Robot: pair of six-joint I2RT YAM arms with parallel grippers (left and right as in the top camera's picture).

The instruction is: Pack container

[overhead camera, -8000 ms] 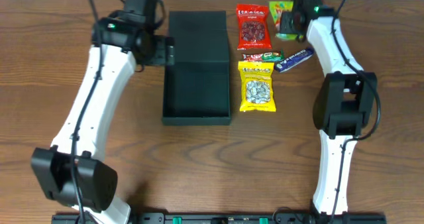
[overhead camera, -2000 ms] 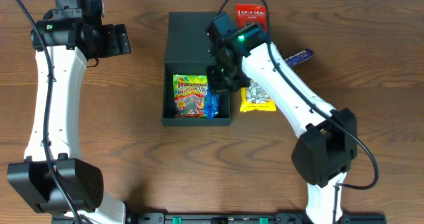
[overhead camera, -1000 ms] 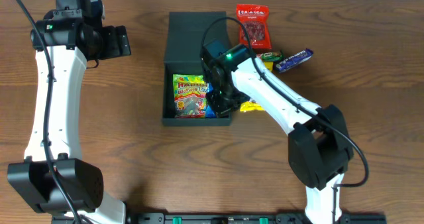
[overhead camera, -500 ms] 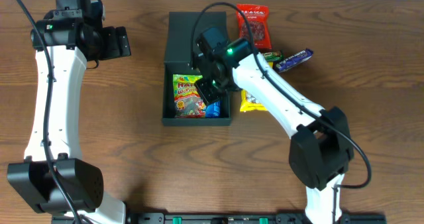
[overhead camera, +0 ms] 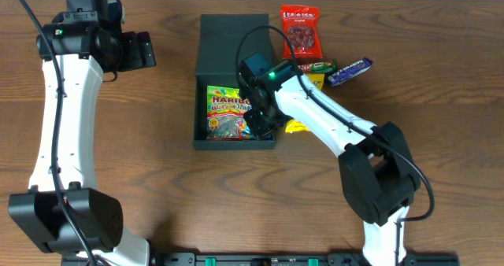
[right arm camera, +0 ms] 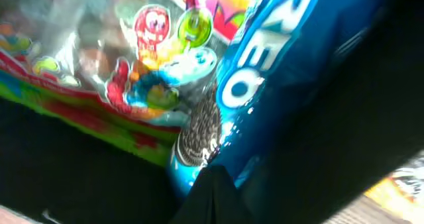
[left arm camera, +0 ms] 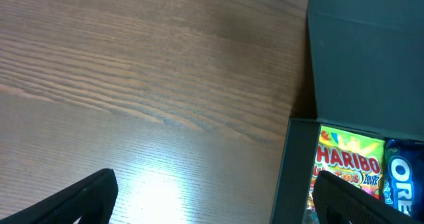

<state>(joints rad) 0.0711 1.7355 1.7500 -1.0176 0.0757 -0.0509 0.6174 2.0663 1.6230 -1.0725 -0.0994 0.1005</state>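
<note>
The container (overhead camera: 236,61) is a black box with its flap lid lying open towards the back. A Haribo packet (overhead camera: 228,112) lies in its left half. A blue Oreo packet (right arm camera: 265,71) lies to the right of the Haribo packet (right arm camera: 132,52); in the overhead view my right arm hides it. My right gripper (overhead camera: 260,123) is down in the box's front right corner, its shut fingertips (right arm camera: 215,197) against the Oreo packet. My left gripper (overhead camera: 138,49) is open and empty over the table left of the box; its wrist view shows the fingers (left arm camera: 212,211) wide apart, the box (left arm camera: 371,52) and the Haribo packet (left arm camera: 348,161).
Right of the box lie a red snack packet (overhead camera: 300,31), a green bar (overhead camera: 319,65), a blue bar (overhead camera: 349,71) and a yellow packet (overhead camera: 302,127) partly under my right arm. The table's back edge runs just behind the box.
My right gripper rose and shifted back half a second ago, then came down again into the box's front right corner over the Oreo packet. The left arm has not moved.
</note>
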